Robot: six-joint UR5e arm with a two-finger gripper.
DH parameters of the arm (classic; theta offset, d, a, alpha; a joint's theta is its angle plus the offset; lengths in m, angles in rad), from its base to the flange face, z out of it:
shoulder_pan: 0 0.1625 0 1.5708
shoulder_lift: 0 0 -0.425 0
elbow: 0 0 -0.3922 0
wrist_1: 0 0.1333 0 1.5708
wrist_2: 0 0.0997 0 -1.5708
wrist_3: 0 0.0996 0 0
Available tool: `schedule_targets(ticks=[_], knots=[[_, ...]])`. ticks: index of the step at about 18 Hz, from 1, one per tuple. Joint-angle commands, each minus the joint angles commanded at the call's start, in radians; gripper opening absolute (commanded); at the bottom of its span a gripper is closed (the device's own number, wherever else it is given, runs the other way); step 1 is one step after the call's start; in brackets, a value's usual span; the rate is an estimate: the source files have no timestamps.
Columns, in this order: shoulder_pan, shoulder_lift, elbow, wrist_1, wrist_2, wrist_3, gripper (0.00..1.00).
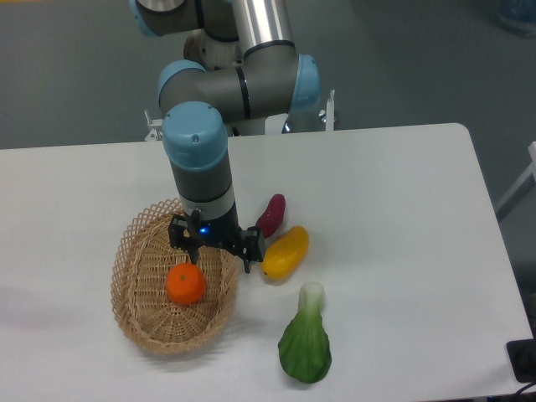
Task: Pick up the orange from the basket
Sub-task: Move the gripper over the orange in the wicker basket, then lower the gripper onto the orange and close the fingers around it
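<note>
The small round orange (185, 284) lies inside the oval tan wicker basket (134, 251) on the left part of the white table. My gripper (221, 260) points down over the basket's right side, just up and to the right of the orange. It is open and empty. Its left finger (193, 254) hangs right above the orange's top edge, and its right finger (249, 265) hangs outside the basket rim. I cannot tell whether the left finger touches the orange.
A yellow-orange mango-like fruit (286, 252) and a purple sweet potato (271, 215) lie just right of the gripper. A green bok choy (306, 342) lies near the front edge. The arm's base (243, 117) stands at the table's back.
</note>
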Motion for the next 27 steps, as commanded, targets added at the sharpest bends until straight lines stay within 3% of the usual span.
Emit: schedule_targets(ticks=[12, 19, 27], knots=[[-0.015, -0.017, -0.015, 0.017, 0.005, -0.035, 1.00], [-0.084, -0.072, -0.040, 0.063, 0.005, -0.086, 1.00], [-0.140, -0.120, -0.069, 0.068, 0.006, -0.149, 1.00]])
